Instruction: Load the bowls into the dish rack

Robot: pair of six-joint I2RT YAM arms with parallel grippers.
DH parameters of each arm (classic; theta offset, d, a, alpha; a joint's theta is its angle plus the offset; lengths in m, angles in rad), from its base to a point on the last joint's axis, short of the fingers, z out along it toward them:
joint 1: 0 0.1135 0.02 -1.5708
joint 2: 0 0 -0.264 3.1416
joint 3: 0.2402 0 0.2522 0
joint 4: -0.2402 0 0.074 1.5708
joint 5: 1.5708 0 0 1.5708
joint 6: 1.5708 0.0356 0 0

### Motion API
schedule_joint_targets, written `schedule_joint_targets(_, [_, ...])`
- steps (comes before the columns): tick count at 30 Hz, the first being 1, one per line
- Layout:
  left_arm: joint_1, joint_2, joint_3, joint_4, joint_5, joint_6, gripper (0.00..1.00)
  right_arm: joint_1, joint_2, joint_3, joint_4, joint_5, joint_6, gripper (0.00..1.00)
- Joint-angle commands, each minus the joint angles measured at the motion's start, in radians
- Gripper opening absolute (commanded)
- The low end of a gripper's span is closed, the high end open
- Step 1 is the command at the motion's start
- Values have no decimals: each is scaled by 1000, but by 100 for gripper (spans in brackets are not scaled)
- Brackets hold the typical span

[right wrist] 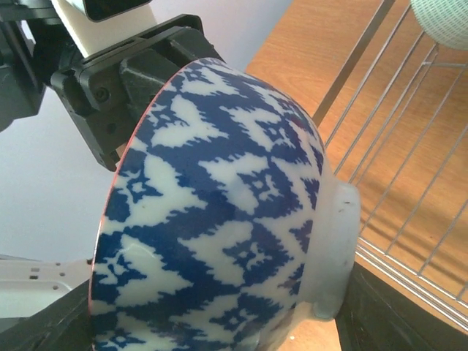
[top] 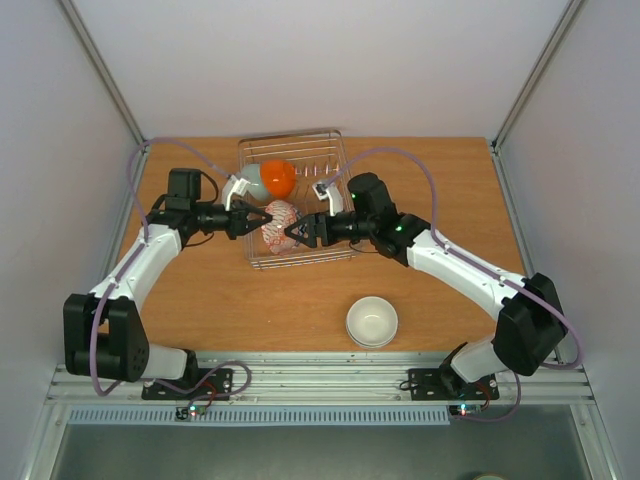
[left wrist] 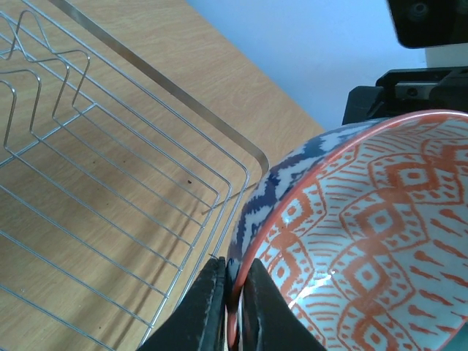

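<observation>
The dish rack stands at the back middle of the table. A pale blue-green bowl and an orange bowl sit in its back part. The blue-and-white zigzag bowl, orange-patterned inside, stands on edge over the rack's front part. My left gripper is shut on its rim. My right gripper straddles the bowl with its fingers wide apart, one finger against the bowl's foot. A white bowl stands on the table at front right.
The rack's wire rim and divider wires lie just below and left of the held bowl. In the right wrist view the rack is to the right, with the pale bowl at the top corner. Grey walls enclose the table.
</observation>
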Motion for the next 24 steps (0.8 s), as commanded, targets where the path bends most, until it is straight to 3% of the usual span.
schedule_joint_targets(1, [-2, -39, 5, 28, 4, -19, 13, 4, 10, 88, -90, 77, -122, 1])
schedule_joint_targets(4, [-2, -43, 10, 20, -62, -19, 45, 4, 30, 151, -190, 187, -179, 1])
schedule_joint_targets(7, [-2, -47, 14, 20, -129, -23, 62, 4, 65, 224, -286, 327, -230, 1])
schedule_joint_targets(9, [-2, -49, 15, 21, -176, -28, 69, 3, 94, 281, -336, 398, -262, 1])
schedule_joint_targets(16, [-2, -55, 20, 18, -361, -36, 74, 4, 259, 489, -457, 651, -378, 1])
schedule_joint_targets(24, [-2, -62, 21, 6, -410, -25, 75, 2, 471, 707, -504, 864, -482, 1])
